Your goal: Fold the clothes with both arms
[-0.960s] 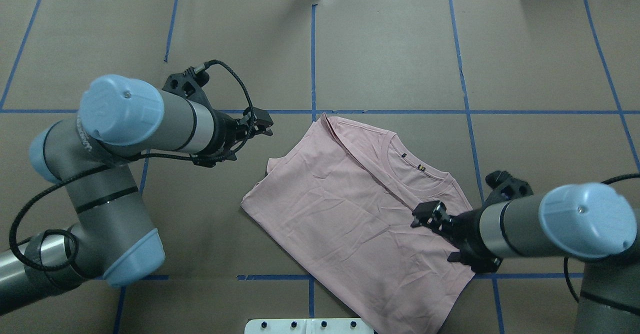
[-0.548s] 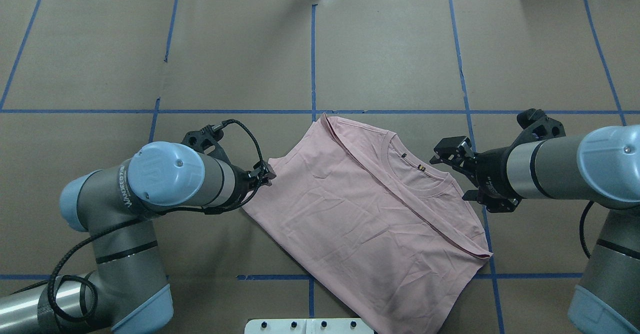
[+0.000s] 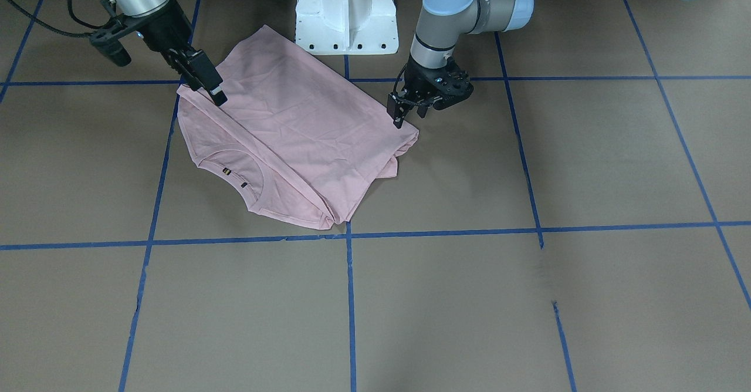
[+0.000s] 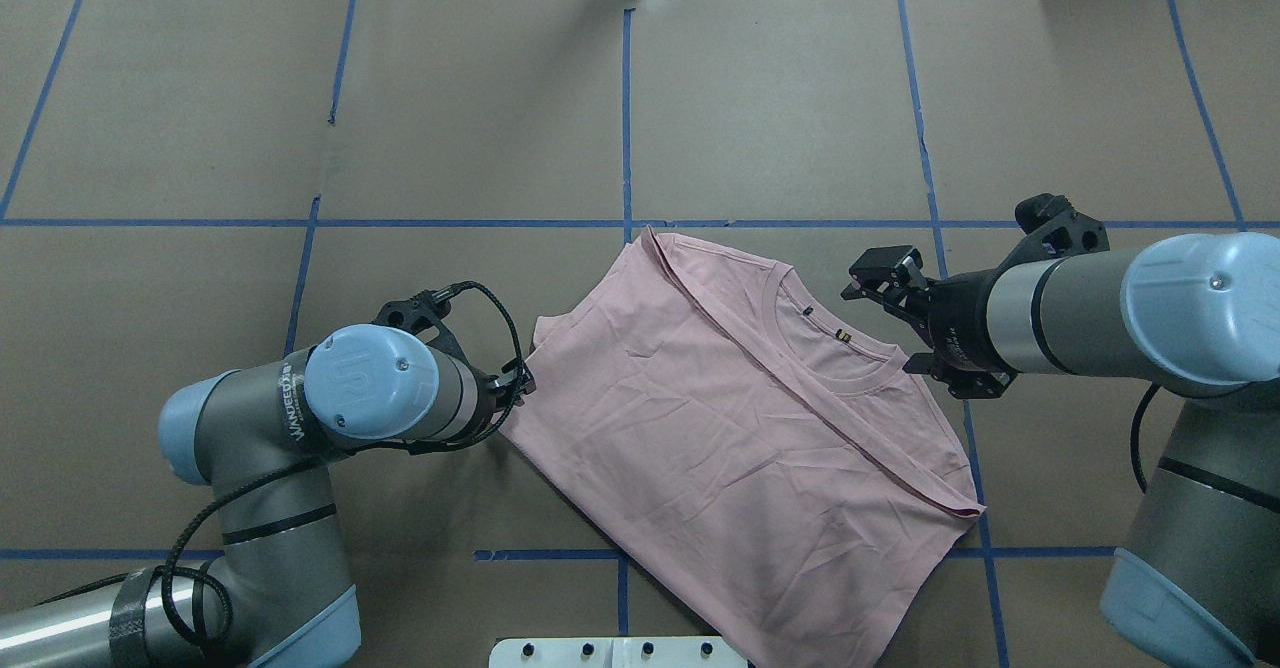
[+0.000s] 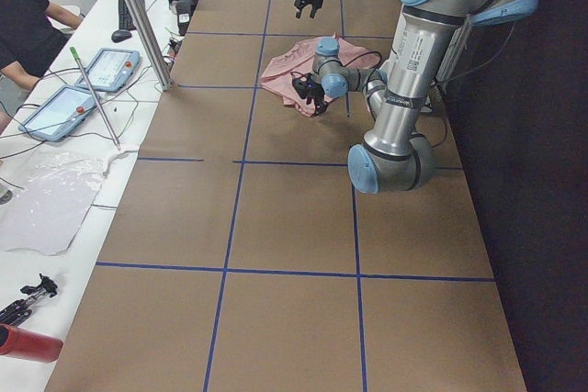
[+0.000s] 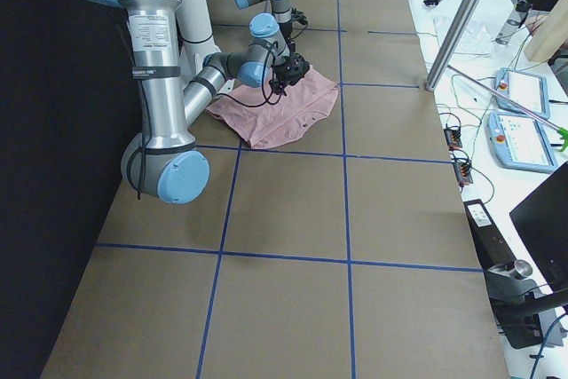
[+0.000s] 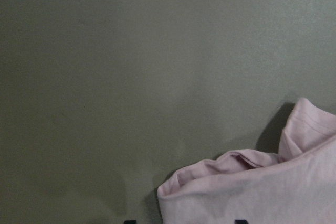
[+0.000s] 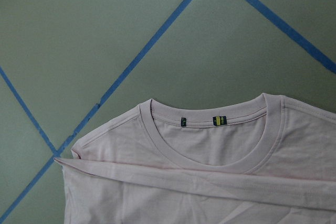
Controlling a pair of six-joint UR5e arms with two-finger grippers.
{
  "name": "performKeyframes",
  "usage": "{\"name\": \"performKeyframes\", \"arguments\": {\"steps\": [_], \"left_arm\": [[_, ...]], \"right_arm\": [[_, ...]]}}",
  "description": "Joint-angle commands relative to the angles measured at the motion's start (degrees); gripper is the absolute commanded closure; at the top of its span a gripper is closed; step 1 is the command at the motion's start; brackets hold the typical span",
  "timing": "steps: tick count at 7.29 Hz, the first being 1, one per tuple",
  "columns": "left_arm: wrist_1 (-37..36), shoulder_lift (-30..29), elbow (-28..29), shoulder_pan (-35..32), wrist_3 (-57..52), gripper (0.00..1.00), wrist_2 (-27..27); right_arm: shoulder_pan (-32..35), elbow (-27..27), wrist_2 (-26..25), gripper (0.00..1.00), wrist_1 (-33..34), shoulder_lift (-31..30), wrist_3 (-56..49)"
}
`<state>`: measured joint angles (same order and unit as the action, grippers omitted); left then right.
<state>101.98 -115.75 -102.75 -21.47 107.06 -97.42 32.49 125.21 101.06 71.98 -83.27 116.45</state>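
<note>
The pale pink T-shirt (image 4: 720, 428) lies partly folded on the brown table, with the ribbed collar (image 4: 830, 338) and its small tags facing up; no print shows. My left gripper (image 4: 522, 384) is low at the shirt's left edge, also seen in the front view (image 3: 398, 116). It is open, and the wrist view shows the bunched shirt corner (image 7: 273, 192) between its fingertips. My right gripper (image 4: 872, 276) is open and empty, raised just beyond the collar (image 8: 210, 121), and also seen in the front view (image 3: 210, 84).
The white pedestal base (image 3: 346, 10) stands right behind the shirt's hem. Blue tape lines (image 4: 627, 118) grid the table. Control tablets (image 5: 101, 66) and an operator are on the side bench in the left view.
My left gripper has swung in and down to the shirt's left edge. My right gripper has left the shirt's right sleeve area and moved up beside the collar.
</note>
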Motion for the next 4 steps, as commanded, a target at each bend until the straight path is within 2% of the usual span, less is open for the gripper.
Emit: {"name": "performKeyframes", "arguments": {"steps": [1,4], "left_arm": [[0.0,-0.1,0.5,0.0,0.0,0.44,0.6],[0.0,-0.1,1.0,-0.1,0.0,0.55,1.4]], "right_arm": [[0.0,-0.3,-0.3,0.00,0.0,0.0,0.0],[0.0,-0.5,-0.3,0.00,0.0,0.0,0.0]]}}
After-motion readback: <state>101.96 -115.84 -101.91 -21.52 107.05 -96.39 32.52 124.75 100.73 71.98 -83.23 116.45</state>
